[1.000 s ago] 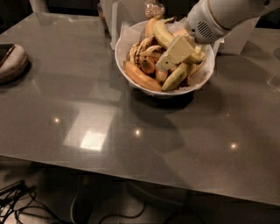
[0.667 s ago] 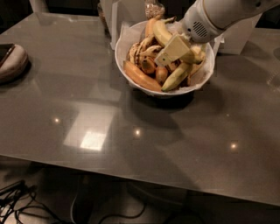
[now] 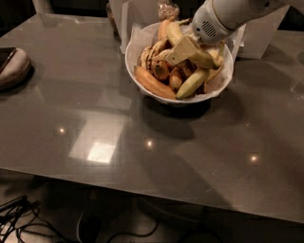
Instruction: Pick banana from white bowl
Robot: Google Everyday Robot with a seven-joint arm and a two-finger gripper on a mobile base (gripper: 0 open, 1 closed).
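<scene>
The white bowl (image 3: 137,47) stands at the back middle of the grey table, lined with crinkled white paper and piled with bananas. The long pale yellow-green banana (image 3: 174,32) curves across the top of the pile. My gripper (image 3: 185,50) comes down from the upper right and sits on the middle of this banana, hiding part of it. A shorter yellow-green banana (image 3: 192,83) lies at the front right of the bowl, an orange one (image 3: 152,83) along the front left rim, and brown-spotted ones (image 3: 161,69) between them.
A rounded grey-and-white object (image 3: 12,66) lies at the table's left edge. White upright boxes (image 3: 263,33) and a jar (image 3: 167,8) stand right behind the bowl. Cables (image 3: 19,218) lie on the floor under the table's front edge.
My gripper has shifted a little to the left and up across the pile, staying on the long banana. The bowl has not moved.
</scene>
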